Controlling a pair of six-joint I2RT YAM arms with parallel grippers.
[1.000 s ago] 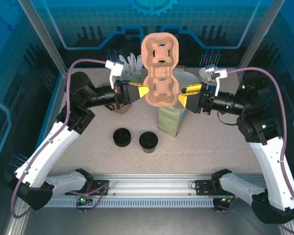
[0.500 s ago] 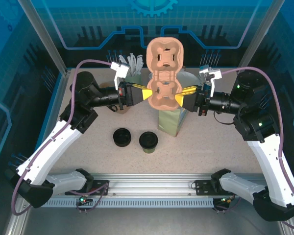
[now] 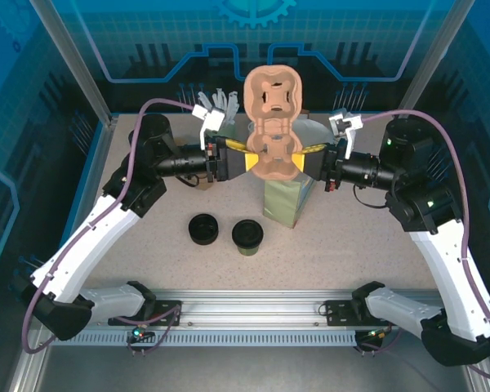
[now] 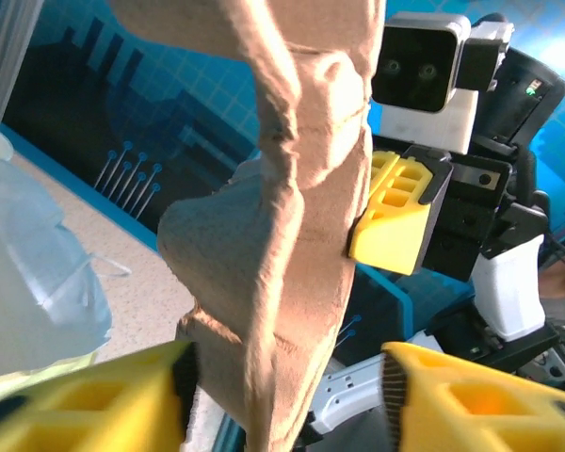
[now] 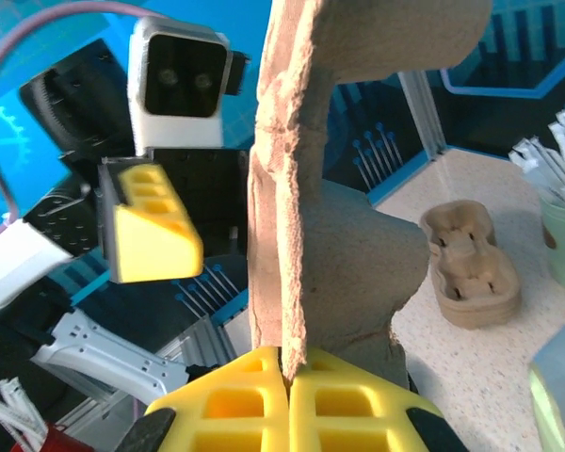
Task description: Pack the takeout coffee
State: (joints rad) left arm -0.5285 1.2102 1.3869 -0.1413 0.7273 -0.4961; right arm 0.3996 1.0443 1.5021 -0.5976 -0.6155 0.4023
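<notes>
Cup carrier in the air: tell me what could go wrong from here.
1. The right gripper pinches only a thin edge of the cup carrier, while the left gripper stands open around it. The carrier could pivot or slip out.
2. The carrier hangs above the upright paper bag. A drop or swing might tip the bag.
3. The takeout coffee stands close to the bag. A falling carrier might knock it over.

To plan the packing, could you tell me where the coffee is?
In the top view, the coffee stands near the centre, just right of the lid stack and near-left of the bag.
</notes>
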